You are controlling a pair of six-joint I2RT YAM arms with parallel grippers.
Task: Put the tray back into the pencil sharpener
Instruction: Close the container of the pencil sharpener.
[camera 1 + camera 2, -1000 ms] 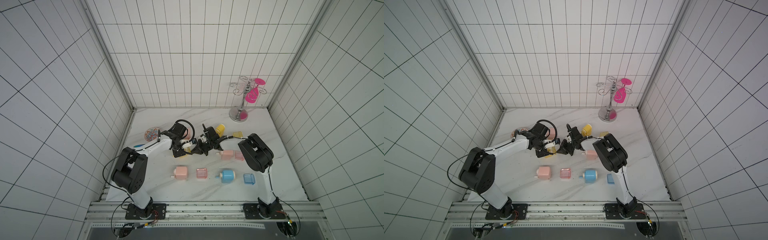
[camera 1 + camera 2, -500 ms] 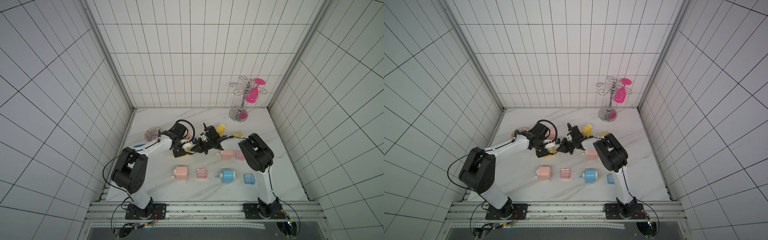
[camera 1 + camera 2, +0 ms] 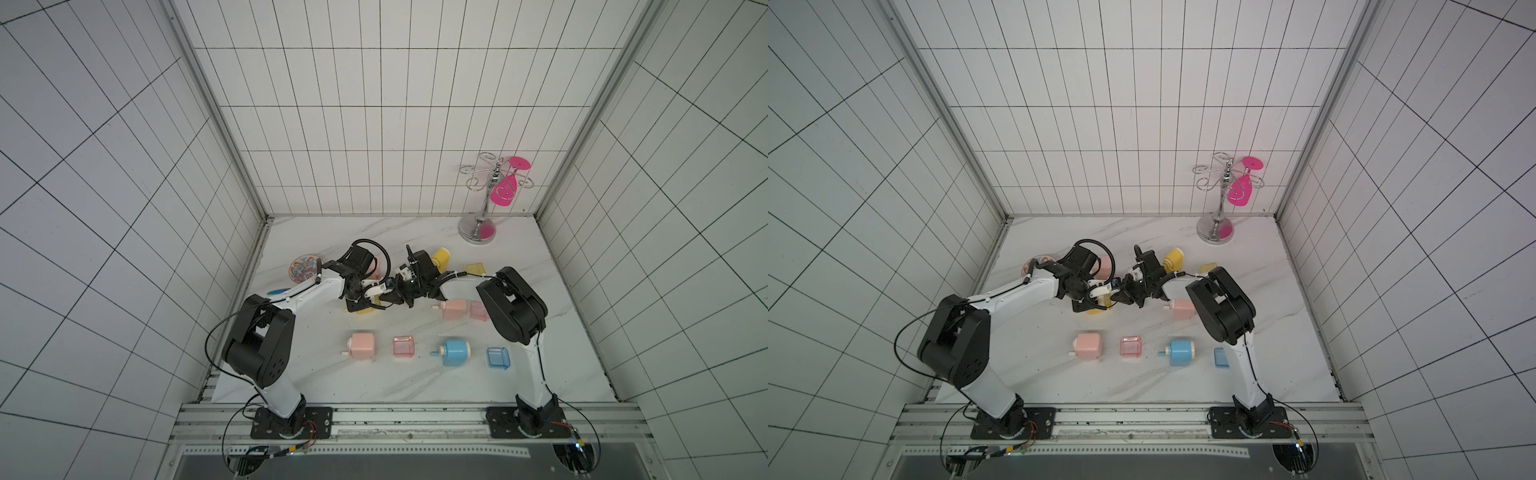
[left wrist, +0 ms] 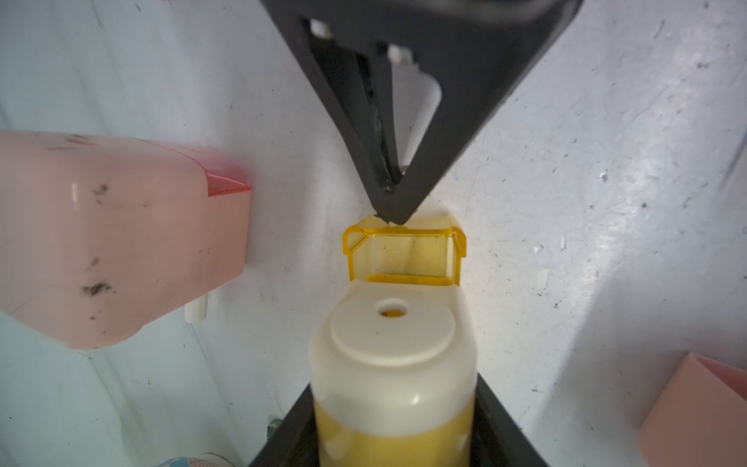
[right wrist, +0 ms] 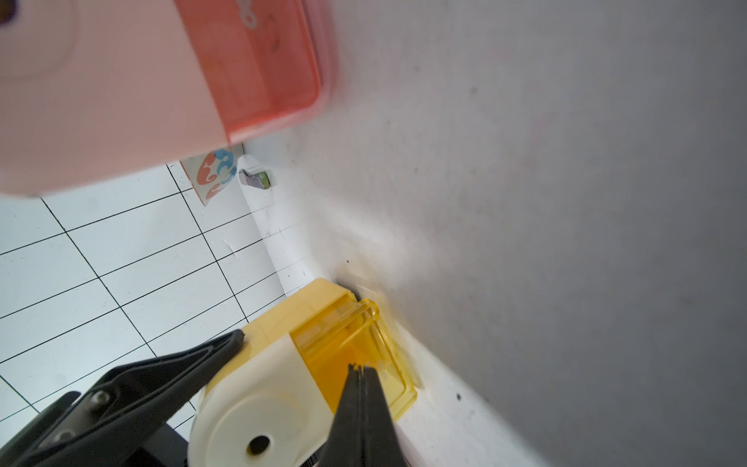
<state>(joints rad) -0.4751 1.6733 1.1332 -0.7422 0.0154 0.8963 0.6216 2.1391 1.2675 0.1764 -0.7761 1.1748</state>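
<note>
Seating the tray (image 4: 404,252) looks about half done. Its inner end sits in the slot of the yellow pencil sharpener (image 4: 392,364), while the outer half projects from the sharpener's body and rests on the tabletop (image 4: 586,161). The left gripper (image 4: 394,420) is clamped across the sharpener's sides, steadying it. The right gripper (image 5: 359,368) has its jaws pressed fully together with nothing between them. Its pointed tip touches the tray's outer end wall, on the side away from the sharpener. What remains, as I judge it, is a straight push until that end wall sits flush with the sharpener's casing, then letting go.

The tray is thin, clear amber plastic, a small open box with square corners and a flared lip at its outer end. Such walls probably flex a little under a point load. The sharpener is hard, glossy plastic, yellow behind and cream in front, with rounded edges. Its front carries a raised round disc with a small pencil hole. Just beside the sharpener lies a pink sharpener (image 4: 113,234), duller and smudged with dark marks, with its own reddish tray fitted. Around the sharpener the tabletop is smooth, white and marble-patterned, speckled with dark flecks.
</note>
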